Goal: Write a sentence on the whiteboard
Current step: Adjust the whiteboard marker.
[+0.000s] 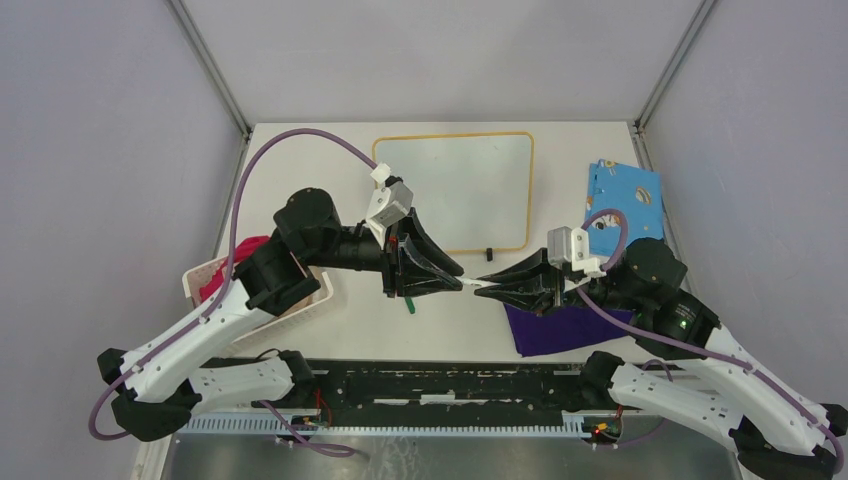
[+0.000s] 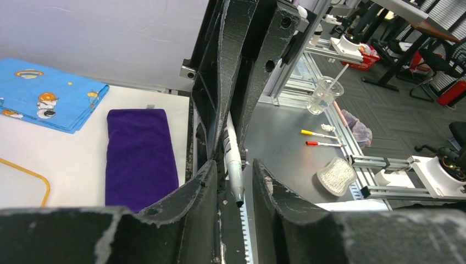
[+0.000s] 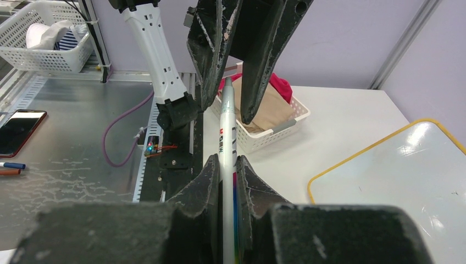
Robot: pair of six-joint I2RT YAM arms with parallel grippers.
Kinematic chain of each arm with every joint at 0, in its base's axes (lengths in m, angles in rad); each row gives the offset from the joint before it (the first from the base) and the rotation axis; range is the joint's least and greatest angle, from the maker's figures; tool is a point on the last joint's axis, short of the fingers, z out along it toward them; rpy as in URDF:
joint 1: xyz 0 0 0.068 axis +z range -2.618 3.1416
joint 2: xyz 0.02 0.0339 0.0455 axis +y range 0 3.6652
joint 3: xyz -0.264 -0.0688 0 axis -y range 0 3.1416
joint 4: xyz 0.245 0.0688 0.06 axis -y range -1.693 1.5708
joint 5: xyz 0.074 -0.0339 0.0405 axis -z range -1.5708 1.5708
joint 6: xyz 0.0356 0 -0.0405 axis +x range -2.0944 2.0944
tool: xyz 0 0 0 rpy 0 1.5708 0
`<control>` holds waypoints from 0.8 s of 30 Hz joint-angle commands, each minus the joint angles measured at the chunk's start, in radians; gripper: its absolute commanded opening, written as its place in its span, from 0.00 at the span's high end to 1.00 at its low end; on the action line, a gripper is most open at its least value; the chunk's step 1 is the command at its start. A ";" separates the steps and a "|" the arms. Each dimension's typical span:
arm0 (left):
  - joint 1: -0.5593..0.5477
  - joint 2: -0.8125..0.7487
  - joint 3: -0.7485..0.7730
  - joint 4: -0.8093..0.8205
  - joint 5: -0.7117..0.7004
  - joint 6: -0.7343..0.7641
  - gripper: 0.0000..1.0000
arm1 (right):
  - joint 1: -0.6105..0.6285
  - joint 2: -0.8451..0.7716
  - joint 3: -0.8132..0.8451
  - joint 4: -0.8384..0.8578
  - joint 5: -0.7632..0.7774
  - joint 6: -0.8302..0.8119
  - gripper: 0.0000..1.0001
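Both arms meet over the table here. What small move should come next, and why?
Probably close the left gripper on the marker. Its jaws straddle the free end with gaps either side, the right gripper clamps the other end, and the whiteboard is blank.

White table (image 1: 450, 325), whiteboard (image 1: 470, 185) at back, blue patterned cloth (image 1: 630, 195) right, purple cloth (image 1: 545, 330) nearer, white basket (image 3: 275, 132) left

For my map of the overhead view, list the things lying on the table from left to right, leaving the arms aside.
In order: white basket → whiteboard → blue patterned cloth. The purple cloth is left out because it overlaps both the whiteboard and the blue patterned cloth across the width.
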 commanded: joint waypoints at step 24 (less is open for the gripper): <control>-0.011 -0.058 -0.037 0.049 -0.098 -0.023 0.98 | -0.002 -0.030 -0.004 0.112 -0.020 0.060 0.50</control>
